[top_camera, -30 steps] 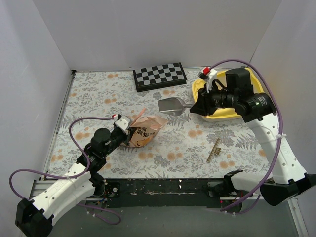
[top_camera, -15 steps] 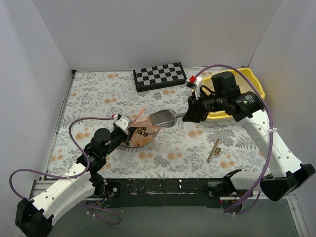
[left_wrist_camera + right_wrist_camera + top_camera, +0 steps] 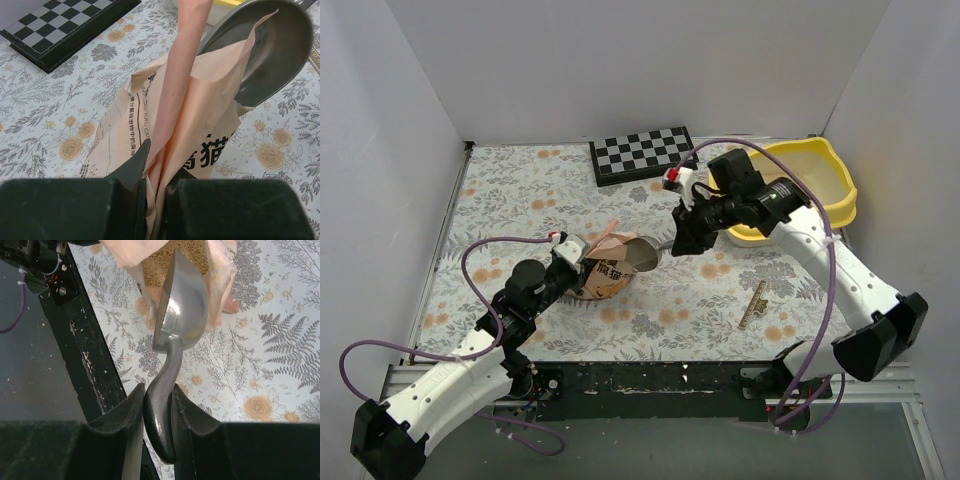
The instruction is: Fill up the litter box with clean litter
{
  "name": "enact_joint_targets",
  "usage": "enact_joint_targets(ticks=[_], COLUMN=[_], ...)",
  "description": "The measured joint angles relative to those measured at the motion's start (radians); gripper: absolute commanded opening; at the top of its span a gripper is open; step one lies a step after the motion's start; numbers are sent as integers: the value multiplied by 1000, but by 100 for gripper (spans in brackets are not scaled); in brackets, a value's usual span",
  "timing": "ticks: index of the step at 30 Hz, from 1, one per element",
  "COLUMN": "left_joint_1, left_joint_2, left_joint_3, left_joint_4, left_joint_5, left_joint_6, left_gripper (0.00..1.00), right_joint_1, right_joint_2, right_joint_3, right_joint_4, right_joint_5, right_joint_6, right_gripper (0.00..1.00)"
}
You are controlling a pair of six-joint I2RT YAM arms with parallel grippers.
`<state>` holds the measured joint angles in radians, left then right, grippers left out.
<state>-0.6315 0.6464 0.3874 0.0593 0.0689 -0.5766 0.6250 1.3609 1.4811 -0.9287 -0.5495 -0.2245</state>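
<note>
Litter box point(image 3: 820, 172) is sitting far right, well apart from the bag point(image 3: 608, 270). Left gripper point(image 3: 156, 172) is pinching the bag's flap, almost closed, so the mouth is gaping. Right gripper point(image 3: 158, 402) is clamping the scoop point(image 3: 182, 300) handle, dipping its bowl toward clean litter point(image 3: 152, 267) inside.

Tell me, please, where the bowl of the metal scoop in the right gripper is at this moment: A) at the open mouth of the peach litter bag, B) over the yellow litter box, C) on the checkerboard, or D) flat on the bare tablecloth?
A: the right gripper clamps the handle of the metal scoop, whose bowl sits in the opening of the litter bag, above the litter inside.
</note>
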Motion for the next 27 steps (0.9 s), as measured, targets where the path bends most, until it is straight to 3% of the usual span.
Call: enact_joint_targets(ticks=[9,15,21,27], left_joint_1=[-1,-1,-1,-1], left_joint_2=[4,5,16,15], left_joint_3=[0,0,1,1], left_joint_4=[2,4,6,8], left_joint_5=[5,-5,-1,-2], left_joint_6=[0,-1,-5,-7], left_gripper=[0,0,0,0], right_joint_1=[43,63,78,84], right_joint_2=[280,358,408,447], right_joint_3=[215,323,336,205], right_joint_4=[-38,-119,-130,32], right_joint_5=[47,108,112,21], right_joint_6=[68,162,222,279], right_gripper=[1,1,1,1])
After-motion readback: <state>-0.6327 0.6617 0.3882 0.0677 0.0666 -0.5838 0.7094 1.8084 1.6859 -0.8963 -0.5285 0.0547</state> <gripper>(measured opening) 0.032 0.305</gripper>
